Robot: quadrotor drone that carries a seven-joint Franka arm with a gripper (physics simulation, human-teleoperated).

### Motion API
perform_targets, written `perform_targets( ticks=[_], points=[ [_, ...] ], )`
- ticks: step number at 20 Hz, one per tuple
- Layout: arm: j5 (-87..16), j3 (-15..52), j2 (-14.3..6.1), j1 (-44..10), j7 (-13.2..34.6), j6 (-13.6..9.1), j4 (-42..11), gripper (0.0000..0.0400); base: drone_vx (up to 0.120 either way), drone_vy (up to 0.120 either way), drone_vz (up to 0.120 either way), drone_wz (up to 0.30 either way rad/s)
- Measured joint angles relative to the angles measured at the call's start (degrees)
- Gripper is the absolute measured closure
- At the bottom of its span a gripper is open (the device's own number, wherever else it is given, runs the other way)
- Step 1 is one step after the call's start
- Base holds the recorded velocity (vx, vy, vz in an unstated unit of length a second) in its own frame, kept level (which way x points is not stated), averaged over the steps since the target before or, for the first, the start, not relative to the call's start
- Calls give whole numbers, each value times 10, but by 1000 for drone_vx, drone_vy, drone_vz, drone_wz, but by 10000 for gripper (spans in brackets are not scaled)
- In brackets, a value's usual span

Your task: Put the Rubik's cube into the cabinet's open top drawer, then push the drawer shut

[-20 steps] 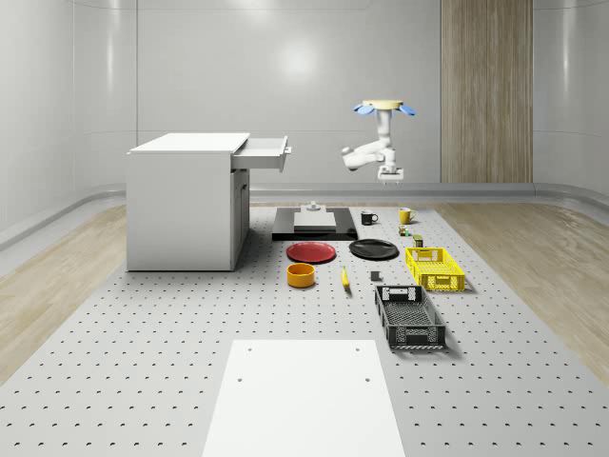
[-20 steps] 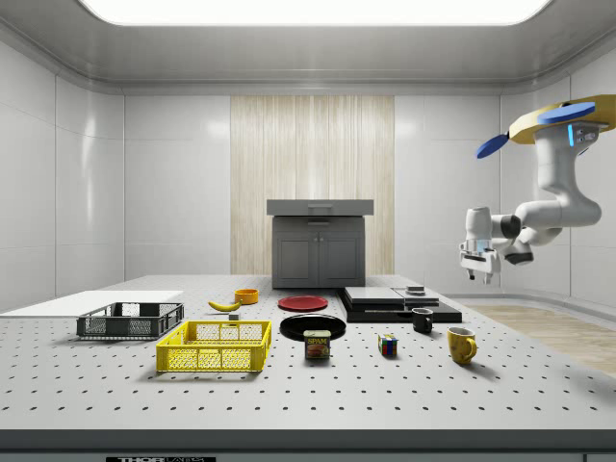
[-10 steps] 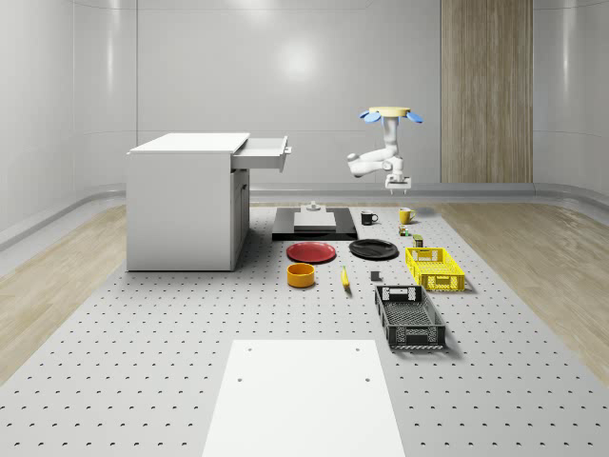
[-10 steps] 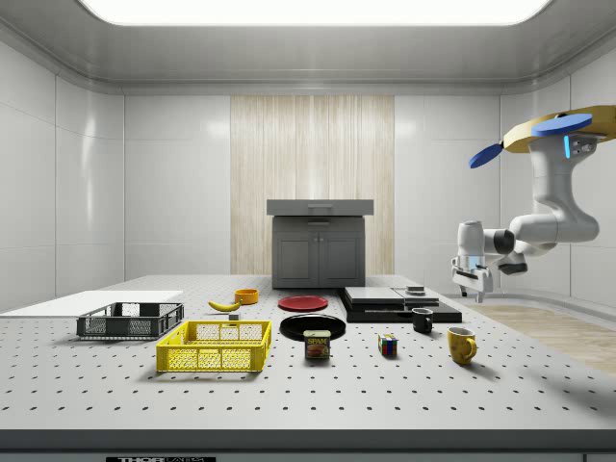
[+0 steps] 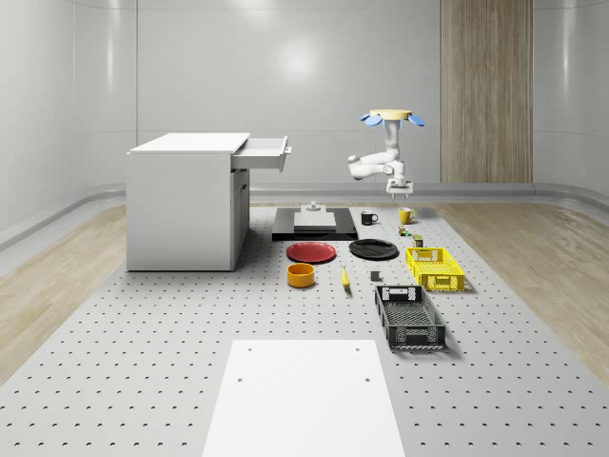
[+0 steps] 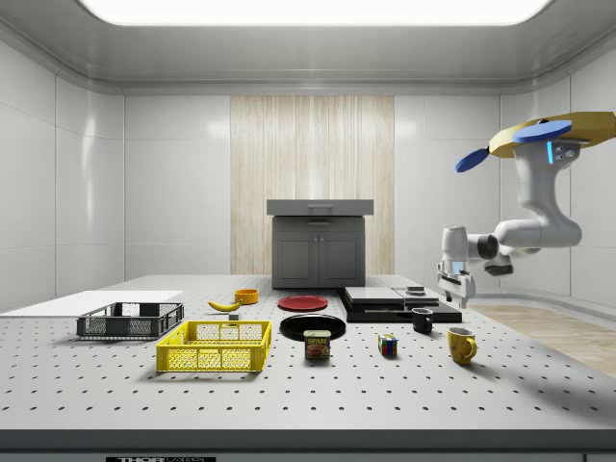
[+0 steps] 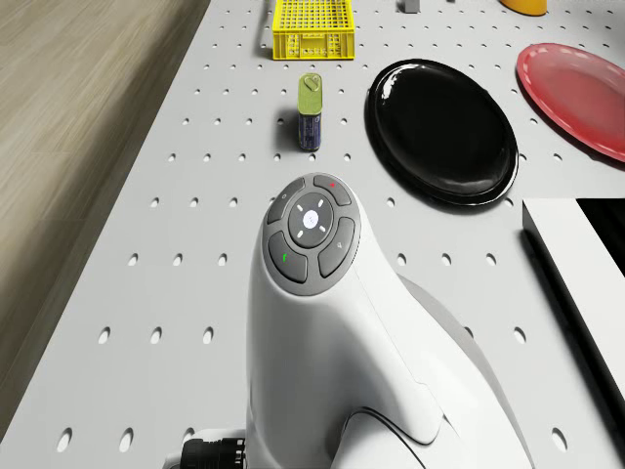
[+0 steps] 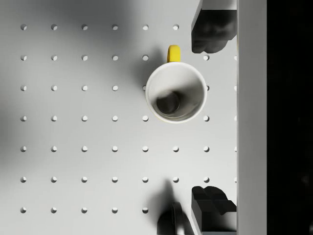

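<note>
The drone [image 6: 549, 133] hovers with fingers [image 8: 210, 29] spread empty over the yellow mug [image 8: 176, 91]; it should centre on the Rubik's cube [image 6: 387, 346] before descending.

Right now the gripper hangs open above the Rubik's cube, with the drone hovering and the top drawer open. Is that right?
Not quite. The wrist view shows the gripper open above the yellow mug, not the Rubik's cube. The drone does hover, and the top drawer is open.
</note>
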Motion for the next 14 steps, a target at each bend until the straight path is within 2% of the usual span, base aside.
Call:
perform_targets(
  ticks=[11,14],
  points=[
    [11,5,-23,-6,6,21,1,0,120,0,0,0],
    [13,6,-29,-8,7,27,2,0,120,0,-120,0]
  ],
)
